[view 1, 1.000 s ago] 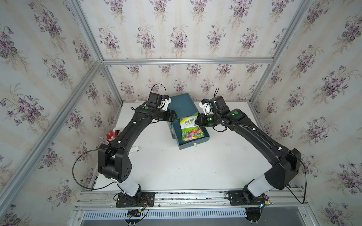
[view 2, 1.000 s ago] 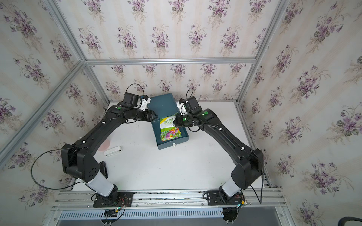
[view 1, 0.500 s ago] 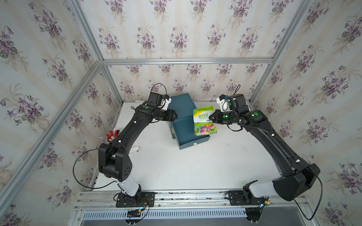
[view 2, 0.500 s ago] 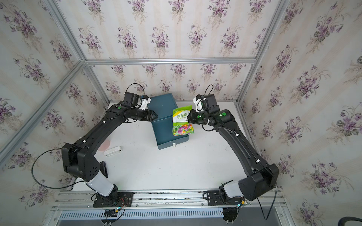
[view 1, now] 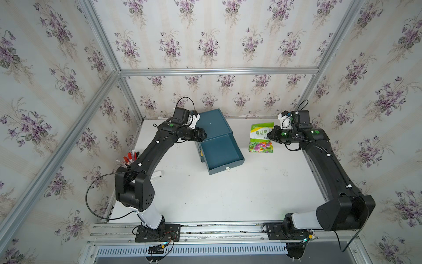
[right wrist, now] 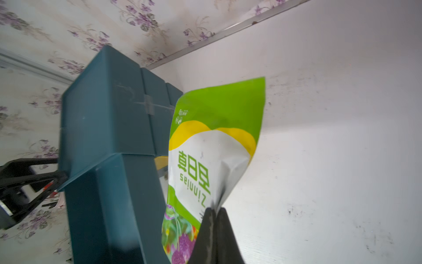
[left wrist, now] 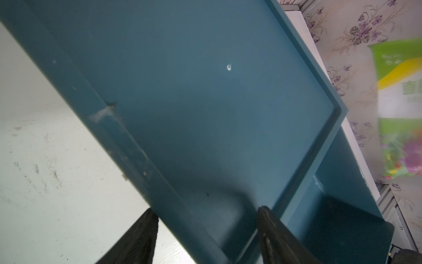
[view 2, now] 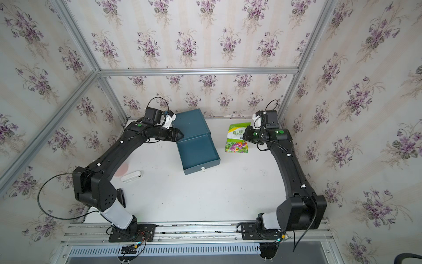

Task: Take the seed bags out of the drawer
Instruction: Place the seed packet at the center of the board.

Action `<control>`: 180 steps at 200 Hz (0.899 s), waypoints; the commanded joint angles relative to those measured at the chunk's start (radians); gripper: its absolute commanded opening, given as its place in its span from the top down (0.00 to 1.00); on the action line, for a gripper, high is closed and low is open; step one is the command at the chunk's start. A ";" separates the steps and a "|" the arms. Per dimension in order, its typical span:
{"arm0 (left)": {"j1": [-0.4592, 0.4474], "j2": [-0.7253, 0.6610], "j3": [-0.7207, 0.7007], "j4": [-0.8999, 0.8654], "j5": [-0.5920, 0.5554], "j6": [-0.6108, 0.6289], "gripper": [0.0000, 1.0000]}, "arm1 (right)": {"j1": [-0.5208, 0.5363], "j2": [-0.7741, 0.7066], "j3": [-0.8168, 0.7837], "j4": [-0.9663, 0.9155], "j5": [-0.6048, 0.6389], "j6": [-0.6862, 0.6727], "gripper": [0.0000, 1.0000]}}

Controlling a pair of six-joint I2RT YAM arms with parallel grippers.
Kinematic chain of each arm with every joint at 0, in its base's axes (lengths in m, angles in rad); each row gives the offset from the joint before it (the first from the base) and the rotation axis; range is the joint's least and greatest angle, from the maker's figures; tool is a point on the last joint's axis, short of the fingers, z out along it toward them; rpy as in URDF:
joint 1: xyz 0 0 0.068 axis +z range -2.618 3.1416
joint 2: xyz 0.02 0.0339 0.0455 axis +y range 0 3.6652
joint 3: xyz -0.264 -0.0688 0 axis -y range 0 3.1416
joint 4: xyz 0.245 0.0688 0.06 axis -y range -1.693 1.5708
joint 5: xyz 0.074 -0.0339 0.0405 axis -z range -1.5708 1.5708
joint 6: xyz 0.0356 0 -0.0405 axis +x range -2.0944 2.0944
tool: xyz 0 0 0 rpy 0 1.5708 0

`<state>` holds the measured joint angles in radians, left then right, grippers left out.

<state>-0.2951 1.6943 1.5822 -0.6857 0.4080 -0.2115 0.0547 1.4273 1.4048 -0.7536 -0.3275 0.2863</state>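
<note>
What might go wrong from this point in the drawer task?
The right hand pinches only an edge of the seed bag above the table; the glossy bag may slip free. The left hand clamps the cabinet; any pull could shift it and its open drawer.

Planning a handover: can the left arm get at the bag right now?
Probably not. The cabinet stands between the left gripper, whose jaws straddle its edge, and the bag, which hangs pinched in the right gripper on the far side.
</note>
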 commanded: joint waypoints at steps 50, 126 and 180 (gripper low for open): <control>0.000 0.015 0.010 -0.037 0.008 0.024 0.28 | -0.071 0.146 -0.118 0.162 0.073 -0.052 1.00; 0.000 0.027 0.023 -0.046 0.006 0.040 0.29 | -0.136 0.328 -0.168 0.240 0.074 -0.088 1.00; 0.000 0.031 0.029 -0.052 0.007 0.049 0.29 | -0.138 0.397 -0.171 0.232 0.140 -0.087 1.00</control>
<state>-0.2947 1.7157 1.6085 -0.7059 0.4221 -0.1970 -0.0834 1.8057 1.2297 -0.5266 -0.2386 0.2058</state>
